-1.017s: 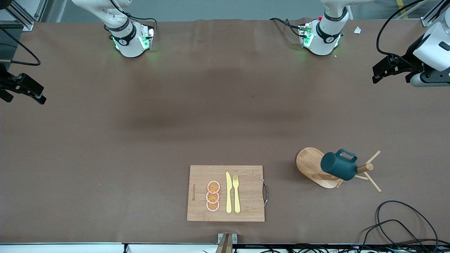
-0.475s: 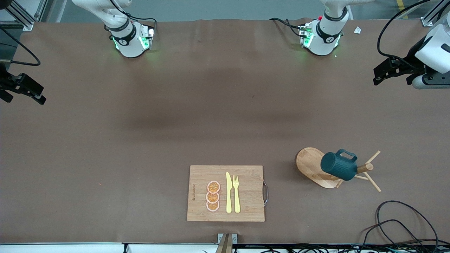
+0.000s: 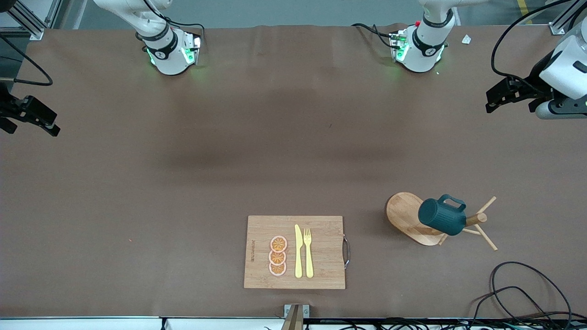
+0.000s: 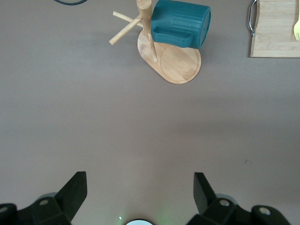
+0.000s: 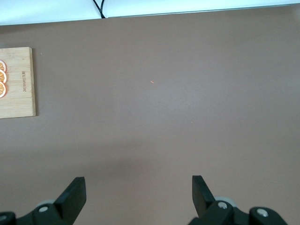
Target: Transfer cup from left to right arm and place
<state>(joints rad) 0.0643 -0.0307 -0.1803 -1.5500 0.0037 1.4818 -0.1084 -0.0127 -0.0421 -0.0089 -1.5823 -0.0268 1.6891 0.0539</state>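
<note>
The dark teal ribbed cup (image 3: 442, 216) hangs tilted on a peg of the wooden mug tree (image 3: 406, 217), toward the left arm's end of the table. It also shows in the left wrist view (image 4: 180, 23), with the tree's oval base (image 4: 178, 65) under it. My left gripper (image 3: 499, 95) is open and empty over the table at the left arm's end, well apart from the cup; its wrist view (image 4: 139, 190) shows bare table between the jaws. My right gripper (image 3: 39, 120) is open and empty over the right arm's end (image 5: 138, 192).
A wooden cutting board (image 3: 325, 252) lies near the front edge, beside the mug tree, with a yellow knife (image 3: 298, 251), a yellow fork (image 3: 308, 252) and three orange slices (image 3: 278, 255) on it. Black cables (image 3: 518, 288) lie at the front corner by the left arm's end.
My left gripper has shifted slightly at its end of the table. The cup, the mug tree and the right arm have not moved.
</note>
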